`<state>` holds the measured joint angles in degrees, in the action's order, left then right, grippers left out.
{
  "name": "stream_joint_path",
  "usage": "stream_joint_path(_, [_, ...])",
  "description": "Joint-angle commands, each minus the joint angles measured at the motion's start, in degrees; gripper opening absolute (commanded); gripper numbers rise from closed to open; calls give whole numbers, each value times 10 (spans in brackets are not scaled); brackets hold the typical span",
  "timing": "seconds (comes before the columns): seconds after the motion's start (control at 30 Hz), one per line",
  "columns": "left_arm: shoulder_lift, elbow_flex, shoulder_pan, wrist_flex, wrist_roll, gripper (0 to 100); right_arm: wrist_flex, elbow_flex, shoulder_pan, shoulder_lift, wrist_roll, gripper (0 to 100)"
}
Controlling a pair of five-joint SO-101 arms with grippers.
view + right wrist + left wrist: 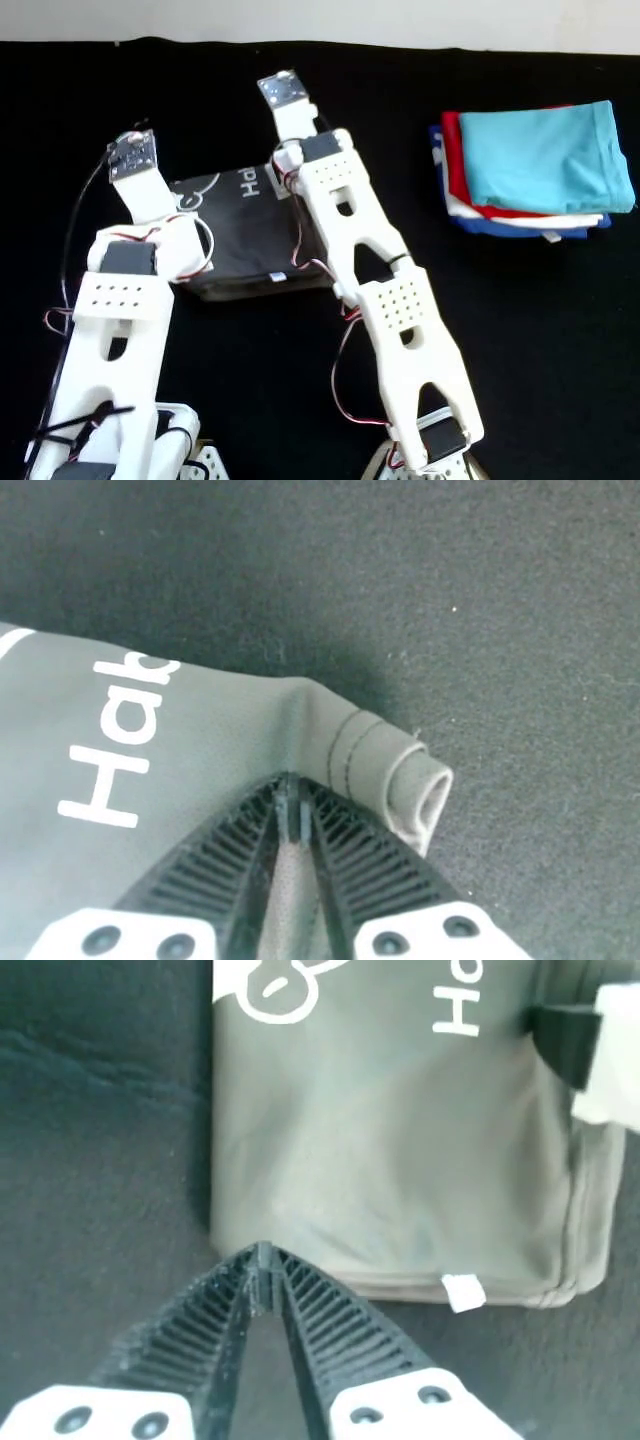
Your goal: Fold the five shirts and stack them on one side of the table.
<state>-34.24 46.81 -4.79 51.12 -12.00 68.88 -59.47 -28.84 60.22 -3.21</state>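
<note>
**Four shirts stacked, the fifth under the fingers**

The stack of folded shirts lies at the upper right of the high view, with a turquoise one on top and red, white and blue edges showing beneath it. That reads as four of the five finished and set to one side.

The dark grey folded shirt with white print lies left of centre on the black cloth-covered counter, well apart from the stack. It is already a compact rectangle, though one corner curls into a small roll and a white tag pokes out at one edge.

The left gripper has its fingers closed, tips right at the shirt's edge; whether they pinch cloth cannot be told. The right gripper has its fingers closed on the shirt's fabric beside the rolled corner.

By this look the folding is nearly over. What remains is probably tidying this last shirt and carrying it onto the stack.
</note>
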Motion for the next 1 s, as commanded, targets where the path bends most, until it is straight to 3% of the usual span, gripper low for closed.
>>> stream_joint_path(0.0, [55,-16,4,-37,13,9,4,-28,-5,-7,4,5])
stream_joint_path(0.2, [175,-29,4,-84,13,9,1,-28,-5,-7,4,5])
stream_joint_path(0.63, [263,25,0,-120,-17,9,4,-27,-2,-6,4,5])
stream_joint_path(0.83, [232,21,0,-115,-16,9,44,-50,-6,-13,4,5])
stream_joint_path(0.97, [146,20,3,-66,-16,9,80,-101,5,-13,4,5])
